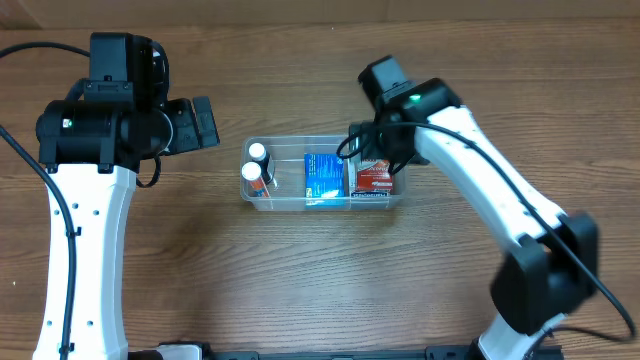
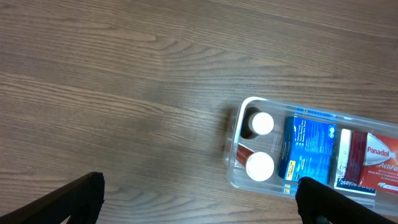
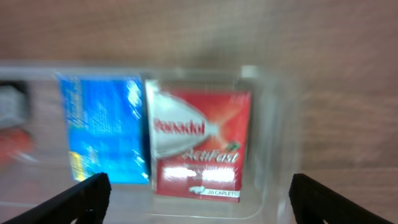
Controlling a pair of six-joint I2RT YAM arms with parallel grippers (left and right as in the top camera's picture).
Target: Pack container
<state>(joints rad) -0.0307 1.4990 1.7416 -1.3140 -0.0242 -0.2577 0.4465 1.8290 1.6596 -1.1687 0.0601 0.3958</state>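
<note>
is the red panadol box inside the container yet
Inside: the red Panadol box lies within the container, beside the blue box.

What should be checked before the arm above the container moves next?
1. The red box lies flat in the container: ok.
2. The blue box is beside it, inside: ok.
3. Both bottles are inside, at the other end: ok.
4. The right gripper is open, holding nothing: ok.
5. The left gripper is open, holding nothing: ok.
6. The right fingers are clear of the container walls: cannot tell, blurred.
</note>
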